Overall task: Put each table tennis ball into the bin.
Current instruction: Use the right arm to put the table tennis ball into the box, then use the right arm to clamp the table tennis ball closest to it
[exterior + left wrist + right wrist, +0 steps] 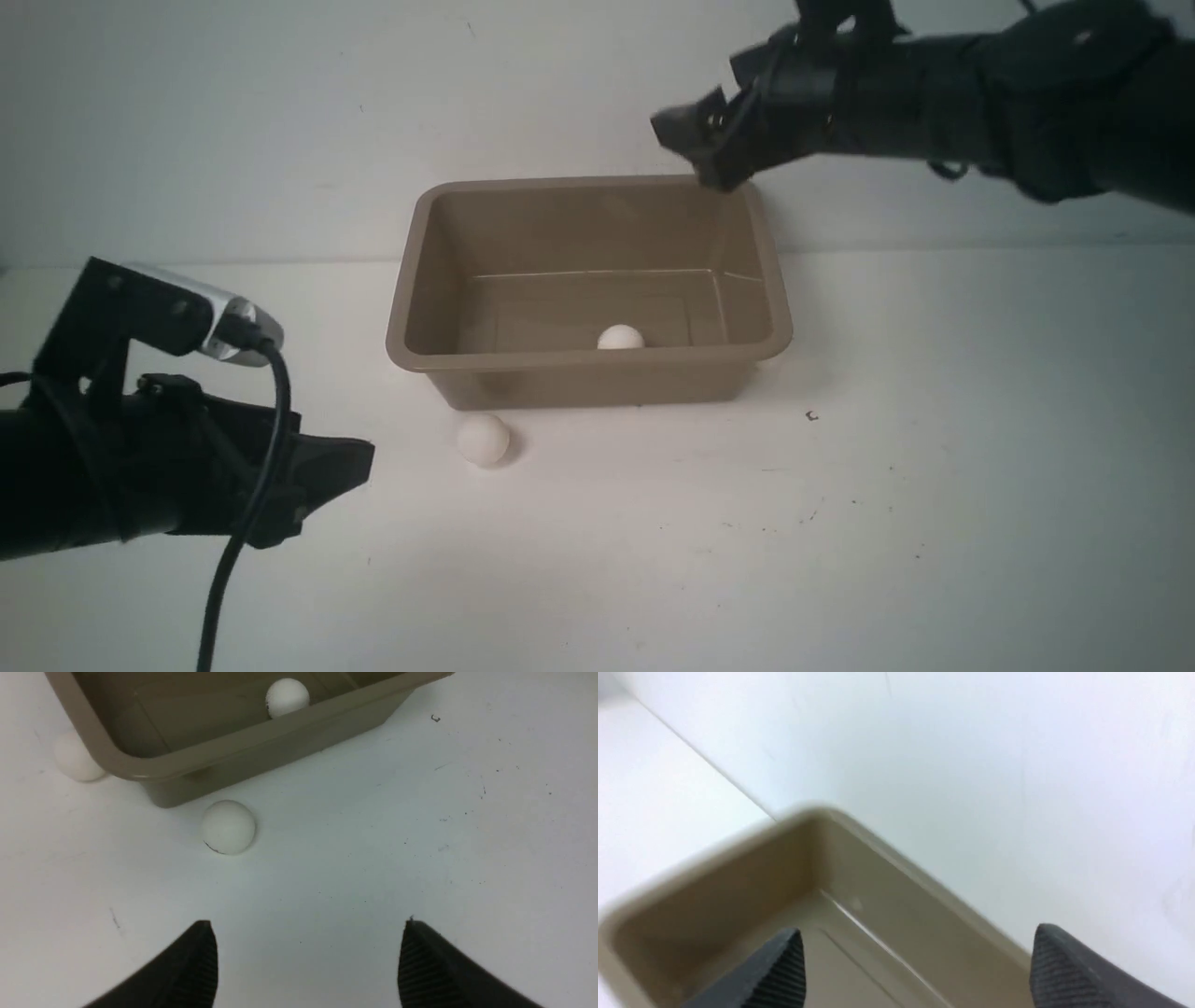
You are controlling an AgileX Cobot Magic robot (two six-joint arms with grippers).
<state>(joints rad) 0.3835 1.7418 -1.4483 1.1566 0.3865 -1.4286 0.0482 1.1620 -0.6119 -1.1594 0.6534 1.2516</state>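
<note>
Front camera plus two wrist cameras
Front view looks forward and down onto the bin (pixel 588 357); left wrist view, low and near, shares its near wall and the ball (pixel 620 337) inside; right wrist view looks closely at one corner

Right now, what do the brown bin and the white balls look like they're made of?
The bin looks like moulded plastic, taupe and semi-matte: rounded corners, thin flared rim, a soft sheen on the floor. The table tennis balls, like this one in front of the bin, are probably hard plastic: smooth, matte white, with a small dark mark.
</note>
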